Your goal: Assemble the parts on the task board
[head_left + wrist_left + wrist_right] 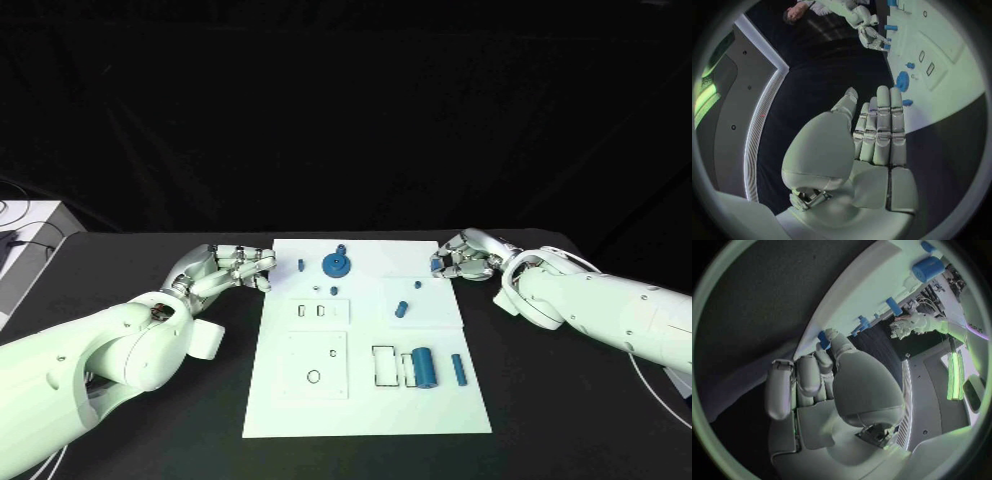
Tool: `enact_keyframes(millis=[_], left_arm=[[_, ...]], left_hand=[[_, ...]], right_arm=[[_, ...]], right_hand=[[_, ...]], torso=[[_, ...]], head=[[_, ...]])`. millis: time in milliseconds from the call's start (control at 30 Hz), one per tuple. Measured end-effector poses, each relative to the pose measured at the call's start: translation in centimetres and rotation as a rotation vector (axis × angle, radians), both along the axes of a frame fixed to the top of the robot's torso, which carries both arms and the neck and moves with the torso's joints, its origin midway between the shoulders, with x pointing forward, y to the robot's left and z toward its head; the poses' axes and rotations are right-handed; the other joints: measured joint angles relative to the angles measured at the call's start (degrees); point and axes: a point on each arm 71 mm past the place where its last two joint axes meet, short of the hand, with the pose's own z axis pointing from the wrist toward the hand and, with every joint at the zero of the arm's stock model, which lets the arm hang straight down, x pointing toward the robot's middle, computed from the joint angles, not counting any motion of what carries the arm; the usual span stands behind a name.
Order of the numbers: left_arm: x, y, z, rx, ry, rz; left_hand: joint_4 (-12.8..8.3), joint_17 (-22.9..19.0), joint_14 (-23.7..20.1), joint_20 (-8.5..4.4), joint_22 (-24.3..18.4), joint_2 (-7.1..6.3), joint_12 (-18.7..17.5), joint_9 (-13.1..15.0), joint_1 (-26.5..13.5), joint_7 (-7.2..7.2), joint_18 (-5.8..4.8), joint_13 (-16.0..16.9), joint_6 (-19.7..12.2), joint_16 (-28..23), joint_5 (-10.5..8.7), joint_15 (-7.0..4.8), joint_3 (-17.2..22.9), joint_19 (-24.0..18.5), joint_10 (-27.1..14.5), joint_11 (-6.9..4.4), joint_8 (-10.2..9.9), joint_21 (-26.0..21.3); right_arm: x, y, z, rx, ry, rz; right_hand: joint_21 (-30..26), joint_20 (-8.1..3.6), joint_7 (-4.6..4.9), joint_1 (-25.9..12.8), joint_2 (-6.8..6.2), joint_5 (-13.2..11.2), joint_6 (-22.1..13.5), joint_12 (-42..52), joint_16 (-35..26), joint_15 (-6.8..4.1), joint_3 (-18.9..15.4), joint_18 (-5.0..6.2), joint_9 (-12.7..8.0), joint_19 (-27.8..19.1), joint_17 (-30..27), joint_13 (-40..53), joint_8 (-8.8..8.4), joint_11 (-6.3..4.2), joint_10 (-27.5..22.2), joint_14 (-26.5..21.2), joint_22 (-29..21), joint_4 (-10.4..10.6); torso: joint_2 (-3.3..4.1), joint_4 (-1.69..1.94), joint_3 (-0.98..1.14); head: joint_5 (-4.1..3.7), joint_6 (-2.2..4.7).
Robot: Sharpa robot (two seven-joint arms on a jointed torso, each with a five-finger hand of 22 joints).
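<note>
The white task board (368,400) lies in the middle of the black table. On it are a blue gear (336,265), small blue pegs (302,265), a blue cylinder (427,366) and a blue bar (457,369). My left hand (231,268) hovers off the board's far left corner, its fingers (882,125) straight and holding nothing. My right hand (464,257) sits at the board's far right edge with its fingers curled. Its thumb and a finger pinch a small blue part (824,338), which also shows at the fingertips from across the board (887,46).
The board has rectangular slots (312,311) and a raised plate with an oval hole (315,376). Two more small blue pieces (401,308) lie right of centre. A white box (22,260) stands at the table's far left. Black table surrounds the board.
</note>
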Motion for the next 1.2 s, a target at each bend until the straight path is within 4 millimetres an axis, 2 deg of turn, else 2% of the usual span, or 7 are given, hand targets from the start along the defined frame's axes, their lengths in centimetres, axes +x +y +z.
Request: enact_keyframes(millis=[33, 233, 367, 600, 733, 1000, 1200], left_arm=[[0.0, 0.0, 0.0, 0.0, 0.0, 0.0], [0.0, 0.0, 0.0, 0.0, 0.0, 0.001], [0.0, 0.1, 0.0, 0.001, 0.0, 0.002], [0.1, 0.2, 0.0, 0.002, 0.001, 0.005], [0.1, 0.2, -0.1, 0.003, 0.001, 0.005], [0.1, 0.1, -0.1, 0.002, 0.001, 0.004], [0.1, 0.1, -0.1, 0.002, 0.002, 0.002]], left_hand=[[0.0, 0.0, 0.0, 0.0, 0.0, 0.0, 0.0, 0.0, 0.0, 0.0, 0.0, 0.0, 0.0, 0.0, 0.0, 0.0, 0.0, 0.0, 0.0, 0.0, 0.0, 0.0], [0.0, 0.0, 0.0, 0.0, -0.01, 0.0, 0.0, 0.0, 0.0, 0.0, 0.0, 0.0, 0.0, 0.0, 0.0, 0.0, 0.0, 0.0, 0.0, 0.0, 0.0, 0.0], [-0.16, 0.05, 0.0, 0.17, 0.07, 0.0, 0.0, 0.0, 0.0, 0.0, 0.0, 0.0, 0.0, 0.0, 0.0, 0.0, 0.16, -0.17, 0.0, 0.0, 0.0, 0.22], [-0.16, 0.04, 0.0, 0.17, 0.06, 0.0, 0.0, 0.0, 0.0, 0.0, 0.0, 0.0, 0.0, 0.0, 0.0, 0.0, 0.16, -0.17, 0.0, 0.0, 0.0, 0.22], [-0.16, 0.04, 0.0, 0.17, 0.06, 0.0, 0.0, 0.0, 0.0, 0.0, 0.0, 0.0, 0.0, 0.0, 0.0, 0.0, 0.16, -0.17, 0.0, 0.0, 0.0, 0.22], [-0.16, 0.04, 0.0, 0.17, 0.06, 0.0, 0.0, 0.0, 0.0, 0.0, 0.0, 0.0, 0.0, 0.0, 0.0, 0.0, 0.16, -0.17, 0.0, 0.0, 0.0, 0.22], [-0.16, 0.03, 0.0, 0.17, 0.05, 0.0, 0.0, 0.0, 0.0, 0.0, 0.0, 0.0, 0.0, 0.0, 0.0, 0.0, 0.16, -0.17, 0.0, 0.0, 0.0, 0.22]], right_arm=[[0.0, 0.0, 0.0, 0.002, -0.002, -0.001], [-0.3, 0.7, 0.3, 0.025, -0.024, -0.009], [-0.6, 1.4, 0.9, 0.047, -0.044, -0.014], [-1.0, 4.2, 2.6, 0.09, -0.069, 0.01], [-1.5, 6.9, 3.1, 0.111, -0.062, 0.036], [-3.3, 14.3, 2.8, 0.104, -0.02, 0.104], [-4.8, 17.6, 2.1, 0.072, 0.005, 0.129]], right_hand=[[0.01, -0.08, -0.27, -0.06, 0.06, -0.01, 0.27, 0.09, 0.0, -0.01, 0.0, 0.0, 0.03, -0.08, 0.07, 0.06, 0.02, -0.07, -0.07, -0.01, 0.0, 0.0], [0.0, -0.08, -0.27, -0.37, 0.35, -0.02, 0.7, 0.1, 0.0, 0.0, -1.0, 0.0, 0.05, -0.08, 0.18, 0.35, 0.01, -0.37, 0.23, 0.0, -0.01, 0.66], [-0.01, -0.48, -0.27, -0.45, 0.43, -0.07, 0.7, 0.1, 0.0, -0.21, -1.22, 0.0, 0.05, -0.09, 0.26, 0.54, -0.01, -0.37, 0.23, 0.2, -0.01, 0.88], [0.08, -0.48, -0.18, -0.7, 0.17, -0.08, 0.86, 0.1, 0.0, -0.21, -1.62, -0.01, 0.04, -0.09, 0.38, 0.71, -0.03, -0.57, 0.43, 0.2, -0.01, 1.27], [0.19, -0.48, -0.14, -1.08, 0.55, -0.9, 0.9, 0.1, 0.0, -0.21, -1.82, 0.0, 0.02, -0.09, 0.38, 0.75, -0.04, -0.57, 0.43, 0.2, -0.02, 1.47], [0.19, -0.48, -0.14, -1.15, 0.62, -1.12, 0.91, 0.1, 0.0, -0.2, -2.01, 0.0, -0.03, -0.09, 0.29, 0.87, -0.1, -0.55, 0.45, 0.2, -0.03, 1.66], [0.19, -0.48, -0.13, -1.15, 0.62, -1.12, 0.91, 0.09, -0.22, -0.2, -1.93, 0.0, -0.06, -0.09, 0.14, 0.92, -0.16, -0.36, 0.64, 0.2, -0.03, 1.74]], torso=[[-0.01, 0.0, 0.0], [-0.03, 0.0, -0.02], [-0.09, -0.04, -0.02], [-0.18, -0.15, -0.04], [-0.37, -0.21, -0.08], [-0.63, -0.24, -0.17], [-0.69, -0.15, -0.27]], head=[[0.04, 0.01], [0.05, 0.01], [0.09, 0.01], [0.25, 0.07], [0.64, -0.15], [1.34, -0.64], [1.49, -0.93]])
